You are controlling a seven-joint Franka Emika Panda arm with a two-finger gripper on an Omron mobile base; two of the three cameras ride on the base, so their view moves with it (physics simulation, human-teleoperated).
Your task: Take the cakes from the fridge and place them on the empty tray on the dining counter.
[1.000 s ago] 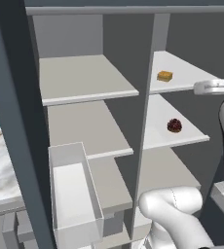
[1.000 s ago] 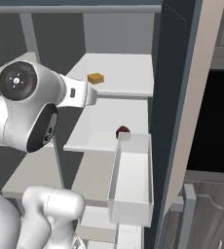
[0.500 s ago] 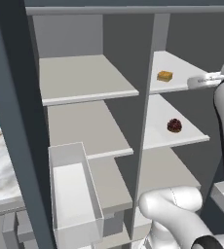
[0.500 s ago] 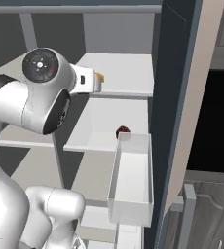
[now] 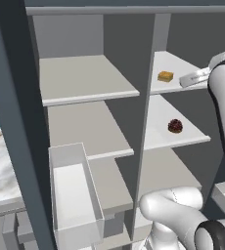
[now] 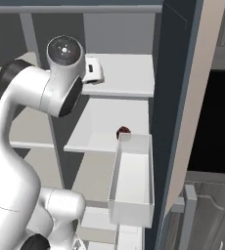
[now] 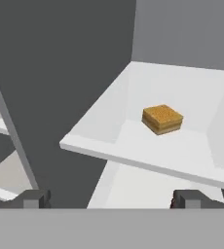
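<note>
1. Hand view puts my two dark fingertips point(image 7: 33, 198) low in the picture, spread wide with nothing between them — my gripper point(image 7: 111, 199) is open and holds nothing.

2. Ahead of my fingertips lies the small squarish yellow-orange cake point(image 7: 162, 118), with a darker band along its side. It sits flat on a pale grey upper shelf point(image 7: 133, 141), a little back from the shelf's front edge and apart from my fingers.

3. From the left base view, that same yellow-orange cake point(image 5: 165, 76) rests on the top right shelf of the tall slate blue-grey fridge point(image 5: 11, 122), whose interior stands open to the camera. My white hand point(image 5: 196, 78) reaches in from the right, level with that shelf and just beside the cake, not touching it.

4. One shelf lower in the same right column sits the small round dark red-brown cake point(image 5: 175, 126), near the middle of its pale shelf point(image 5: 183, 141), well apart from my arm.

5. Left base view also shows a clear rectangular bin point(image 5: 73, 190) low on the left, in front of the left column of shelves.

6. Right base view has my white arm point(image 6: 41, 97) with its dark joint rising across the left column and blocking the top shelf's cake. The red-brown cake point(image 6: 123, 132) peeks out just behind the rim of a clear bin point(image 6: 131, 180) mounted on the fridge door — I cannot tell whether the two touch.
</note>
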